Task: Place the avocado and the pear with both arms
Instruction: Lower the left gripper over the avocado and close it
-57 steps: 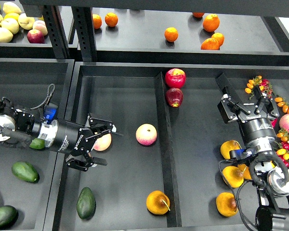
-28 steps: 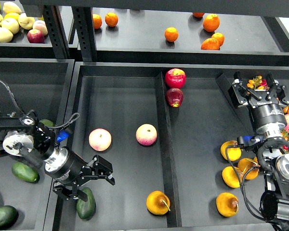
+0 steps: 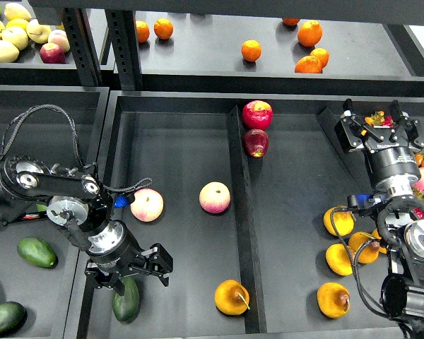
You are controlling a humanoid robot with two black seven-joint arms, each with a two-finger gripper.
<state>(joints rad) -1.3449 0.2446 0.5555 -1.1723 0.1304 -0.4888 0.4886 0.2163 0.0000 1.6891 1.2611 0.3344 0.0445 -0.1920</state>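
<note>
A dark green avocado (image 3: 125, 305) lies at the front left of the middle tray (image 3: 184, 127). My left gripper (image 3: 128, 274) is right above its upper end, jaws spread and empty, hiding part of it. A yellow-orange pear (image 3: 231, 296) with a brown stem lies at the front of the same tray, next to the divider (image 3: 241, 212). My right gripper (image 3: 374, 119) is open and empty, high over the back of the right compartment, far from the pear.
Two pink-and-cream apples (image 3: 147, 205) (image 3: 215, 197) lie mid-tray, and two red apples (image 3: 257, 114) at the back by the divider. Several pears (image 3: 333, 299) lie under my right arm. More avocados (image 3: 37, 252) lie in the left tray. Oranges (image 3: 251, 50) sit on the back shelf.
My left arm has swung down and forward from beside the left apple to right over the avocado. My right gripper has moved back and slightly to the right.
</note>
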